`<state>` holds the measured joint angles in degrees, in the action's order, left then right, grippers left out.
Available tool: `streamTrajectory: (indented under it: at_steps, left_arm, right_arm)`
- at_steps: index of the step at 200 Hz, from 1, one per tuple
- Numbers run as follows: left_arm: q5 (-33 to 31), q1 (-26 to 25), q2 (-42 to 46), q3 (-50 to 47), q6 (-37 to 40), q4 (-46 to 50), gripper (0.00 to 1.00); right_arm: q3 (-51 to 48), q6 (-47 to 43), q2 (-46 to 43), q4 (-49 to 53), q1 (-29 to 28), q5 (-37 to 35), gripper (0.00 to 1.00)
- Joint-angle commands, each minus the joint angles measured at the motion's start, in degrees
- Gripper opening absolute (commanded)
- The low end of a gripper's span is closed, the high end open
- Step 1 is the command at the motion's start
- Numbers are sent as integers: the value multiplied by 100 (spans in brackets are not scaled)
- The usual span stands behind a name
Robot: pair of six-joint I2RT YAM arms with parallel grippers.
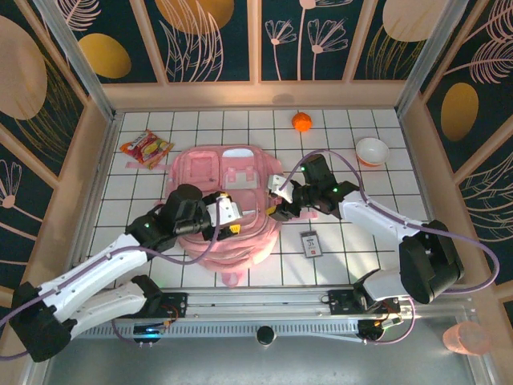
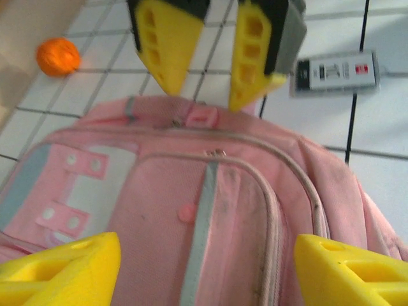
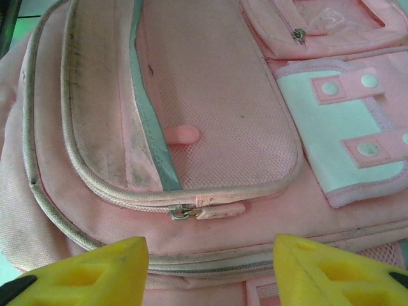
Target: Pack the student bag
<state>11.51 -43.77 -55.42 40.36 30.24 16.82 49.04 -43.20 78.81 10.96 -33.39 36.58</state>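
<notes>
SETTING: was a lab-like robot test cell | EVIDENCE: white gridded tabletop (image 1: 200, 128) lay beneath the jaws; floral wall panels (image 1: 212, 40) and metal frame posts (image 1: 74, 56) stood beyond them, enclosing it

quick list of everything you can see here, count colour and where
soft pink fabric backpack: 1, pink with pale trim, lying mid-table, front pockets up
small round orange object: 1, orange, far side beyond the backpack
crinkly snack packet: 1, red and yellow, far left of the backpack
round bowl: 1, white with orange base, far right
small flat rectangular pack: 1, dark and white, tiles right of the backpack
translucent cup: 1, pink, near right corner, off the tiles
tiled table: 1, white, dark grid
left tool: 1, yellow fingers, open over the backpack
right tool: 1, yellow fingers, open at the backpack's right edge
</notes>
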Motion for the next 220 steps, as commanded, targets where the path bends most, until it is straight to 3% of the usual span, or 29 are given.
streamTrajectory:
  at_steps: [1,47,69,103,121,152,168,174,188,201,220]
  left_arm:
    - [-82,44,-289,113,292,633,71]
    - [-296,44,-668,-15,430,339,71]
    - [-508,53,-790,-133,421,-37,58]
    - [-466,81,-870,-267,446,-258,55]
    - [-348,127,-755,-342,440,-276,56]
    - [-32,134,-670,-443,562,-56,69]
    - [54,132,-757,-508,606,-14,68]
    - [-8,138,-772,-549,610,-88,64]
    - [-302,133,-814,-633,524,-353,43]
    - [-396,137,-875,-587,544,-372,32]
    - [-269,195,-746,-544,477,-468,3]
  right_arm:
    - [141,-39,21,38,-56,174,54]
    - [146,-4,53,19,-125,183,54]
    - [158,4,55,20,-142,200,54]
    - [65,210,-47,-208,-52,430,54]
    - [-66,370,-160,-455,58,608,54]
    - [-44,357,-131,-355,80,631,54]
    - [-34,351,-109,-301,82,640,54]
    - [-34,351,-107,-295,78,640,54]
    - [-50,353,-103,-309,77,642,54]
    - [-89,412,-124,-388,93,668,54]
    - [-301,639,-228,-798,170,847,54]
